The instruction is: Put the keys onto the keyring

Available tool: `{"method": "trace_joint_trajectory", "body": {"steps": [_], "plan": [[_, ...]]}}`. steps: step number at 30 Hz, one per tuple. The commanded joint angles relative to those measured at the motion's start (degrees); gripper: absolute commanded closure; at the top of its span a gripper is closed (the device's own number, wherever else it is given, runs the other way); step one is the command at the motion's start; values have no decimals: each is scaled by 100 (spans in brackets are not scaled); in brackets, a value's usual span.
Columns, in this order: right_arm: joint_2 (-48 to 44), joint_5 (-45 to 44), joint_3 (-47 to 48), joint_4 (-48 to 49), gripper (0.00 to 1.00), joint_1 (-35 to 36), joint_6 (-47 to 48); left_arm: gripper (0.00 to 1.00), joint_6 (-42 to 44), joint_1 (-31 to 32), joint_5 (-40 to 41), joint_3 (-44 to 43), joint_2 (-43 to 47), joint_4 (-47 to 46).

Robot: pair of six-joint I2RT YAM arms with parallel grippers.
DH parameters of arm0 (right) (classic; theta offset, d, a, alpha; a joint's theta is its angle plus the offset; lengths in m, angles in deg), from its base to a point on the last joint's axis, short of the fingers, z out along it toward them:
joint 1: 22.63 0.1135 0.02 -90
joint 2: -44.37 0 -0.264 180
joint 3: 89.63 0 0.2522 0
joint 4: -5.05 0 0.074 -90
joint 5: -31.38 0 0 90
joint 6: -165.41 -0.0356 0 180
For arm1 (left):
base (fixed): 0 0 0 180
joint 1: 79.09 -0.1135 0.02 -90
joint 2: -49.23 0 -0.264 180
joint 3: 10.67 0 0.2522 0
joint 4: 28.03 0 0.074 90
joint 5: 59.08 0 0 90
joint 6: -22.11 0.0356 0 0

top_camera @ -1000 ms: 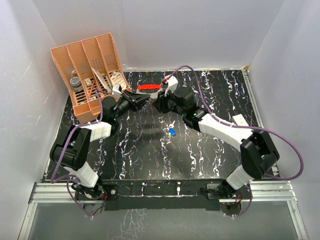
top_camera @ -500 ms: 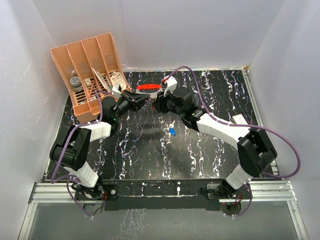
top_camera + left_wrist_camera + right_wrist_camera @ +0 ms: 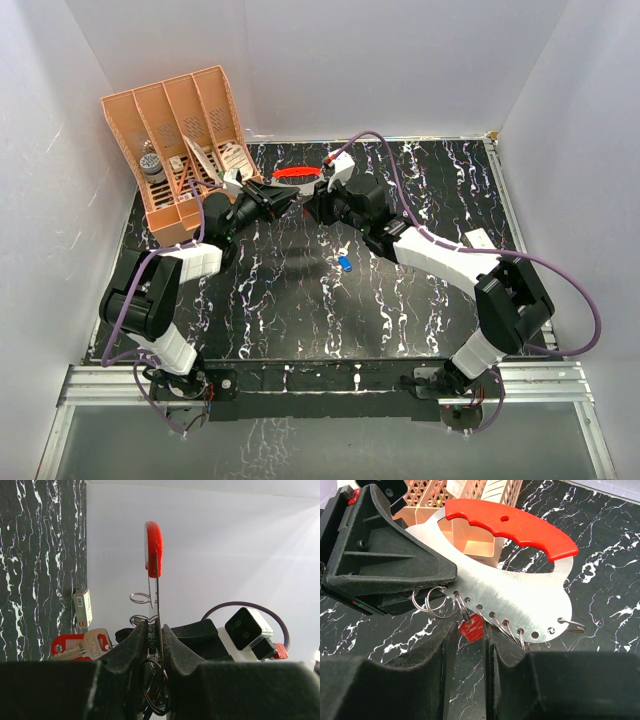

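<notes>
The keyring (image 3: 520, 587) is a flat silvery plate with a red grip (image 3: 297, 173) and several wire rings through holes along its edge. My left gripper (image 3: 154, 625) is shut on the plate's edge and holds it up off the table, edge-on in the left wrist view. The red key (image 3: 471, 626) sits between the tips of my right gripper (image 3: 467, 630), touching one wire ring (image 3: 462, 607) just under the plate. The blue key (image 3: 345, 265) lies on the black marbled table (image 3: 300, 310), below and to the right of both grippers (image 3: 300, 207).
An orange slotted organizer (image 3: 185, 150) with small items stands at the back left, close behind my left wrist. A small white piece (image 3: 480, 240) lies near my right forearm. A red and silver flat piece (image 3: 75, 647) shows beyond my left fingers. White walls enclose the table.
My right arm has edged slightly to the left, toward the keyring. Both grips look unchanged and the blue key has not moved.
</notes>
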Motion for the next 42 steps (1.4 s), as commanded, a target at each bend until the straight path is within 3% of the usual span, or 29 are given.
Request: {"method": "trace_joint_trajectory", "body": {"steps": [1,28,35,40,42], "plan": [[-147,-175,298,558,75,-19,148,100,-16,-3,-221,34,306,-165],[114,-121,609,591,75,-19,175,100,-214,3,-304,22,-110,-524],[93,-136,516,623,83,-16,175,100,-220,-3,-311,-30,-69,-513],[19,-180,461,662,98,-23,188,100,-218,-3,-304,-20,-35,-491],[10,-47,508,548,95,-18,184,100,-201,-1,-296,-37,-33,-472]]}}
